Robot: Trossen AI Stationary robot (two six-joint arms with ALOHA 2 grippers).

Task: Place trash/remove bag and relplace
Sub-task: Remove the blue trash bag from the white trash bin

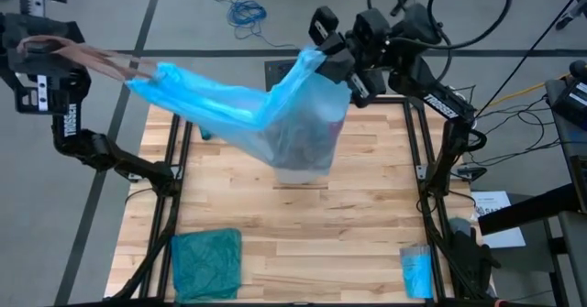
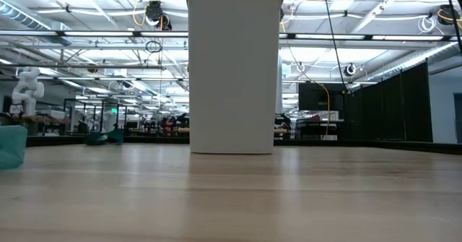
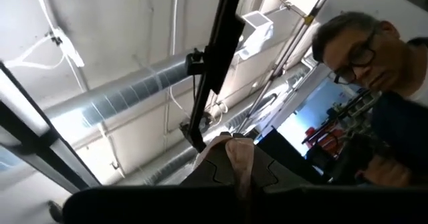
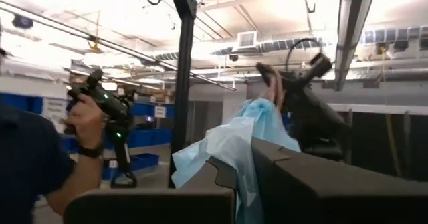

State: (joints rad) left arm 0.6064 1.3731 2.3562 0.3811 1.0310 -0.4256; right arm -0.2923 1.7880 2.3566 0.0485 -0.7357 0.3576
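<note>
The bag (image 1: 238, 105), thin sky-blue plastic, is stretched out above the table's far half between my two grippers. Its full lower part hangs over the white bin (image 2: 234, 68), and dark shapes show through the plastic. Whether its bottom is still inside the bin, I cannot tell. My left gripper (image 3: 237, 177) is raised past the table's far left corner, shut on a pinkish-brown strip at the bag's left end. My right gripper (image 4: 244, 177) is raised over the far edge, shut on the bag's right end. No loose trash shows on the table. My left gripper pinches the pinkish-brown strip (image 3: 235, 158) between its two fingers, which point slanting upward. The strip (image 1: 101, 58) runs taut from the fingers toward the table's right, into the bag's blue plastic. My right gripper pinches a bunched part of the bag's upper right end (image 4: 235, 147) between its two fingers, several layers gathered. The fingers slant upward. From them the plastic (image 1: 307, 69) falls away toward the bin and stretches toward the left gripper.
A darker teal-green bag (image 1: 206, 266) lies at the table's near left. A small bright-blue roll (image 1: 417, 270) lies at the near right. Black frame rails (image 1: 174, 206) run along both sides. A person (image 4: 40, 157) stands at the table's near side, holding a handset.
</note>
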